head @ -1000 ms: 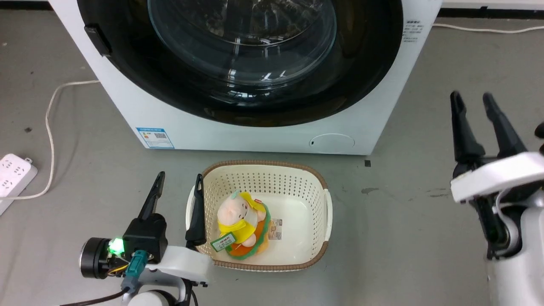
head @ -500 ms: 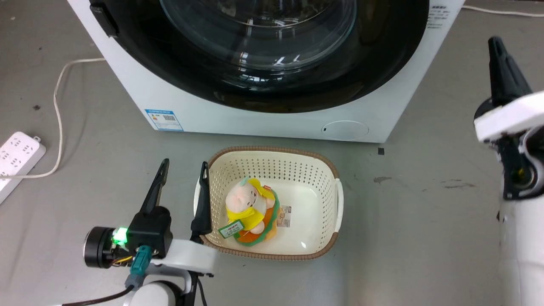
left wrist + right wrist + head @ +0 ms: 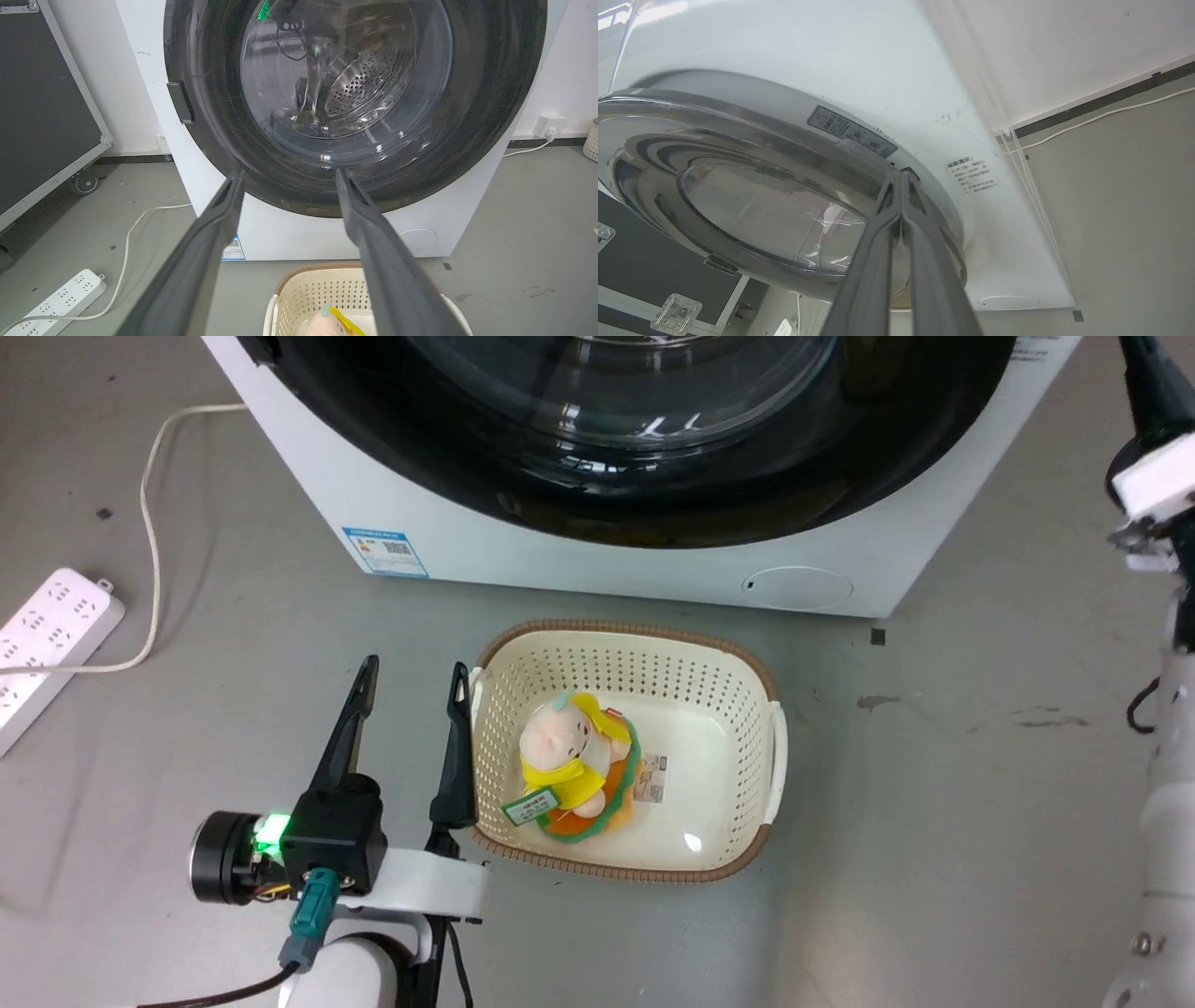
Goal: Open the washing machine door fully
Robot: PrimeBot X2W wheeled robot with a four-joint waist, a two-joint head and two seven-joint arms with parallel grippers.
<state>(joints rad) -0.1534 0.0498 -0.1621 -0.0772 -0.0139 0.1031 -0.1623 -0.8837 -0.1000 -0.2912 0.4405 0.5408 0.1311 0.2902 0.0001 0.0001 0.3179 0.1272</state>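
1. Finding the washing machine door [image 3: 348, 93] seemingly shut against the washing machine [image 3: 560, 569]; judging it heavy, rigid, glossy, slippery.
2. Favouring its rim by the dark notch [image 3: 909, 172] for a hold, avoiding the bulging glass window [image 3: 752, 210].
3. Pointing right jaws, pressed together and empty, at that rim.
4. Holding left jaws spread apart, just beside the basket [image 3: 775, 756].

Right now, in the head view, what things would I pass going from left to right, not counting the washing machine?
White power strip → left claw, open → cream basket → small black floor mark → right claw, high at the right edge.
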